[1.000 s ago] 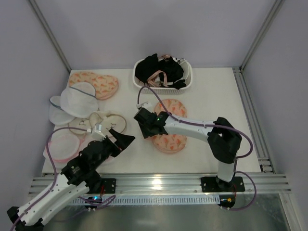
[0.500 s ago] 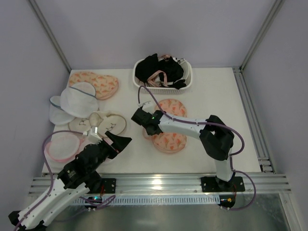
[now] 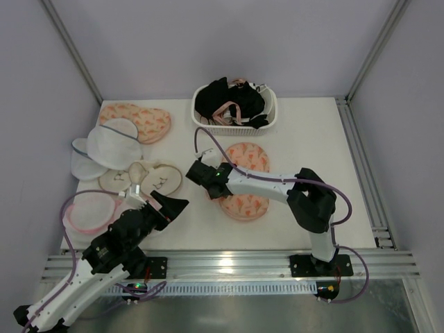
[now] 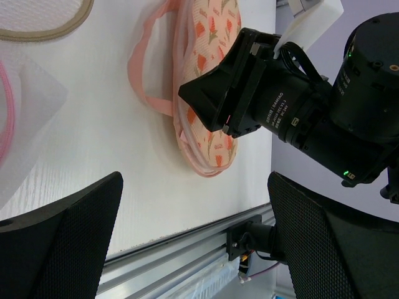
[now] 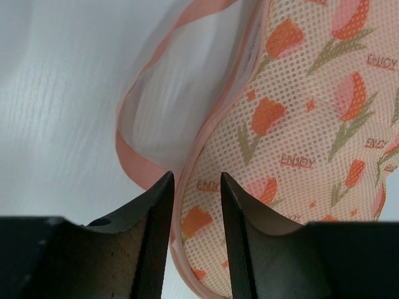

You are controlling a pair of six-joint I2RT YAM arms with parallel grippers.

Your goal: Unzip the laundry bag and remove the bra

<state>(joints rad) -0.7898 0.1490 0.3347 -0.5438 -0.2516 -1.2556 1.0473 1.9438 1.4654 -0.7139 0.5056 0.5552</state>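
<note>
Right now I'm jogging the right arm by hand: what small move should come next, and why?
Probably close the right gripper on the laundry bag edge: its jaws stand slightly apart right over it, beside the gaping pink rim.

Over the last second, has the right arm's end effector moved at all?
Yes. Against the unmoving basket, the right end effector turned slightly, over the left rim of the laundry bag.

Laundry bag [image 3: 244,203] partly beneath right arm [image 3: 267,182]
</note>
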